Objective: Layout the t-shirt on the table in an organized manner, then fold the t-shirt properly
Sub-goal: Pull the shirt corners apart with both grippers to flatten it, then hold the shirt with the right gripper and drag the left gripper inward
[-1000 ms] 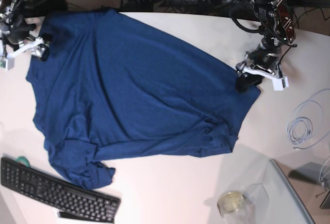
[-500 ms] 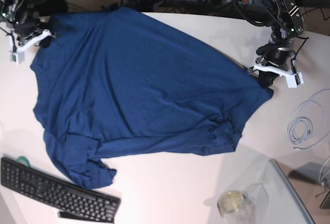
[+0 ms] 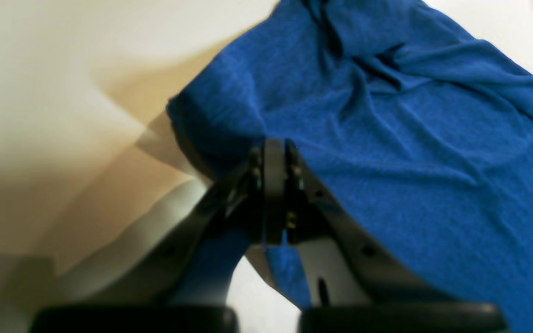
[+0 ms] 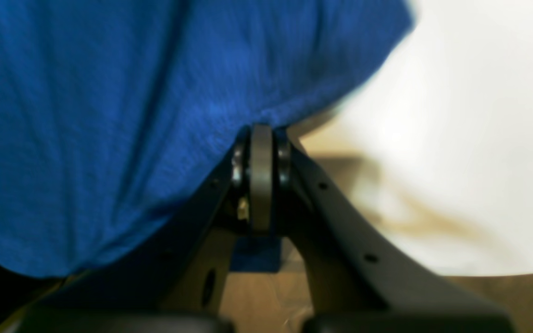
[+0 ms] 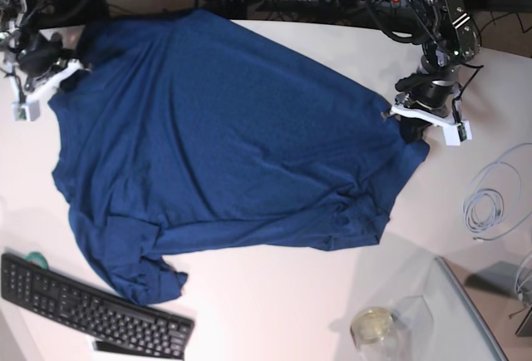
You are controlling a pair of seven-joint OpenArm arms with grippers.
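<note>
Both hands pinch opposite edges of the t-shirt (image 5: 216,136) spread across the table (image 5: 283,294): the left hand (image 5: 409,128) one edge, the right hand (image 5: 68,74) the other, fingers pressed together.

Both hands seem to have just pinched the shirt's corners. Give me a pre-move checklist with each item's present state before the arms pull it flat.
1. Left hand shut on the t-shirt edge: ok.
2. Right hand shut on the t-shirt edge: ok.
3. T-shirt lying flat: not ok, bunched folds near the lower right hem and a crumpled sleeve by the keyboard.
4. Cloth fully on the table: cannot tell, the far edge reaches the table's rim.
5. Keyboard off the cloth: ok, just clear of the sleeve.
6. White cable coil away from the shirt: ok.
</note>
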